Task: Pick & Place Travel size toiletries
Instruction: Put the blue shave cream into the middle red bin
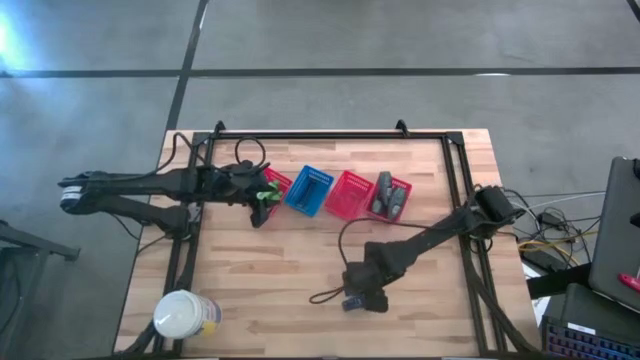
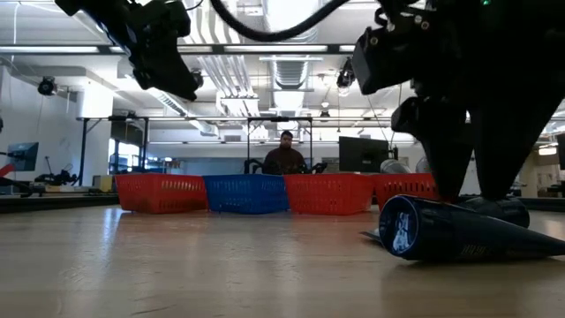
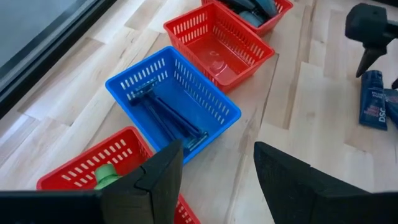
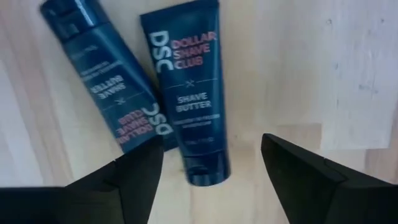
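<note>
Dark blue shave-butter tubes (image 4: 186, 93), two of them, lie flat on the wooden table (image 1: 290, 290) side by side and touching at one end, directly under my right pincer (image 4: 211, 162), which hangs spread wide and empty. Because they touch, I judge that closing on one could drag or pinch the other, or the slick tube could squirt out sideways. My left pincer (image 3: 214, 171), also open and empty, hovers over the row of baskets: red basket (image 3: 74, 171) with green bottles (image 3: 106, 177), blue basket (image 3: 214, 102) holding razors (image 3: 168, 115), another red basket (image 3: 249, 40). White jar (image 1: 183, 315) stands well apart.
</note>
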